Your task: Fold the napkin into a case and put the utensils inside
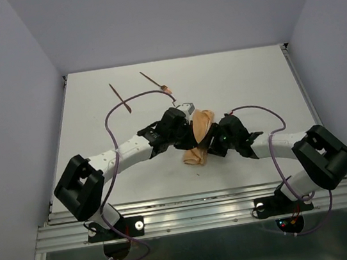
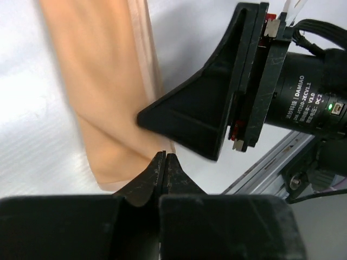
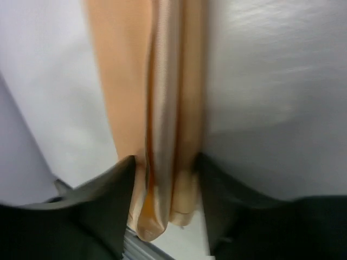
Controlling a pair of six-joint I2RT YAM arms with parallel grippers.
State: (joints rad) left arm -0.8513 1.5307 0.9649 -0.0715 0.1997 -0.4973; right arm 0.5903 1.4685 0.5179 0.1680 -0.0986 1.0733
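Case (image 1: 199,140): laid at centre of surface (image 1: 250,80), long axis near-to-far, between both tools
Left tool (image 2: 165,161): pressed together, tip at case edge
Right tool (image 3: 164,165): parted, set astride case end
Utensils (image 1: 120,98): far-left of case, nearer left arm

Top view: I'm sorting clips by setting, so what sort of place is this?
Probably a lab test cell: a white tabletop enclosed by plain grey walls, with the left arm and right arm mounted on an aluminium rail at its near edge.
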